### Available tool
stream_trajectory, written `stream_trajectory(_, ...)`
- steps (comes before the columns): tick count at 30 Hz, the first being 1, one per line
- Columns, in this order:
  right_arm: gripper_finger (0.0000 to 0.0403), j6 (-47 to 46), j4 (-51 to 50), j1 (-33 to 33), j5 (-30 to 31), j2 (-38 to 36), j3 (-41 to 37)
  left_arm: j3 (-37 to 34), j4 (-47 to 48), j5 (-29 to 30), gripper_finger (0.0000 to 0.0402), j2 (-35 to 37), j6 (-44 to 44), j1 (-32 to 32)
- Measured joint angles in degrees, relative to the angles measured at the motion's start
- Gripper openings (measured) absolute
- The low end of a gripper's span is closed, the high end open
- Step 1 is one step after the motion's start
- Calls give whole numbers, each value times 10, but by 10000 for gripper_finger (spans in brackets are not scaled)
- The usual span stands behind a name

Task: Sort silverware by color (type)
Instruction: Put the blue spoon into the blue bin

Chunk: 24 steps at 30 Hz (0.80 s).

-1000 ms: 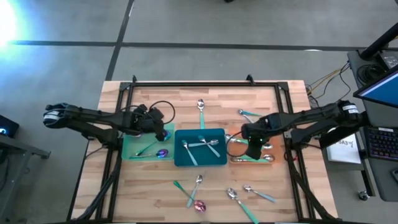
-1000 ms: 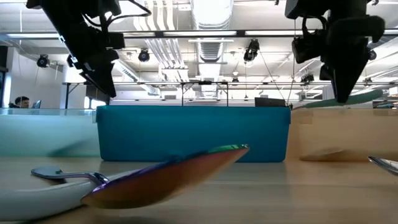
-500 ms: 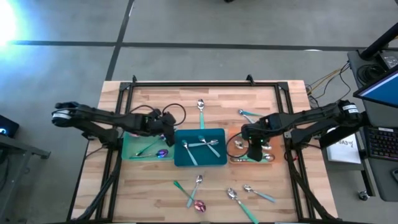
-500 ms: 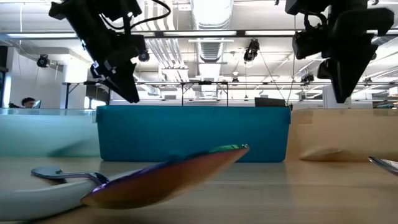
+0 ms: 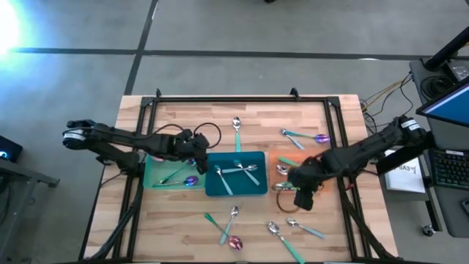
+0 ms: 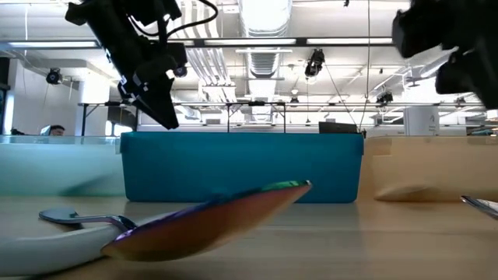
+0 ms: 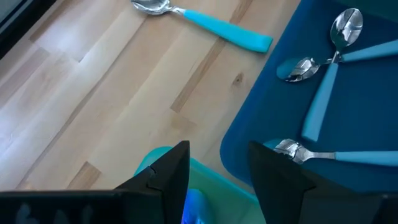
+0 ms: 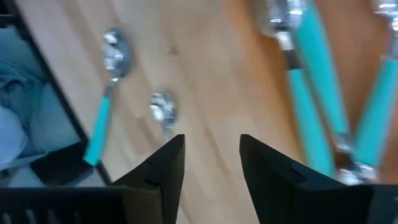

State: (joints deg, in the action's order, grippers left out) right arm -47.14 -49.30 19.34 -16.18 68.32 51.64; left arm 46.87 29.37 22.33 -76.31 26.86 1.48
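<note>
Several spoons [image 5: 231, 218] lie loose on the worktop [image 5: 176, 220] near the teal tray [image 5: 236, 192] from above; my right gripper [image 5: 303, 196] has swung off the orange tray [image 5: 277, 158] toward them. Left wrist: my left gripper [image 7: 214, 171] hangs spread and empty at that tray's edge. Right wrist: jaws spread, empty; a hasty descent could scatter the crowded teal-handled spoons [image 8: 298, 81].

Both arms are dark, near-black linkages of slim tubular segments. The left arm [image 5: 124, 141] has a pale grey-white cap at its end farthest from the teal tray [image 5: 236, 192], and a thin black cable loops beside its wrist. The right arm [image 5: 366, 150] bears a similar light cap. Each wrist ends in two flat, matte black fingers [image 7: 168, 177] with squared tips.
</note>
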Motion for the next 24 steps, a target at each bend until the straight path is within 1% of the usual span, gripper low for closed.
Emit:
stream_trajectory(3,141,-49,40,50,39,5,-4,0,-5,0,146,1,-8,1)
stream_trajectory(5,141,-73,46,83,73,14,-5,0,-5,0,146,1,-9,2)
stream_trajectory(7,143,-96,52,114,89,31,-5,0,-7,0,146,1,-9,4)
stream_trajectory(10,143,-139,53,153,82,66,-6,0,-9,0,146,1,-9,8)
stream_trajectory(15,143,-185,101,204,25,130,-6,0,-41,0,146,1,-3,16)
stream_trajectory(19,144,-203,128,240,22,177,1,0,-79,-1,146,1,2,23)
stream_trajectory(24,144,-205,128,259,22,229,15,0,-115,-7,146,1,6,34)
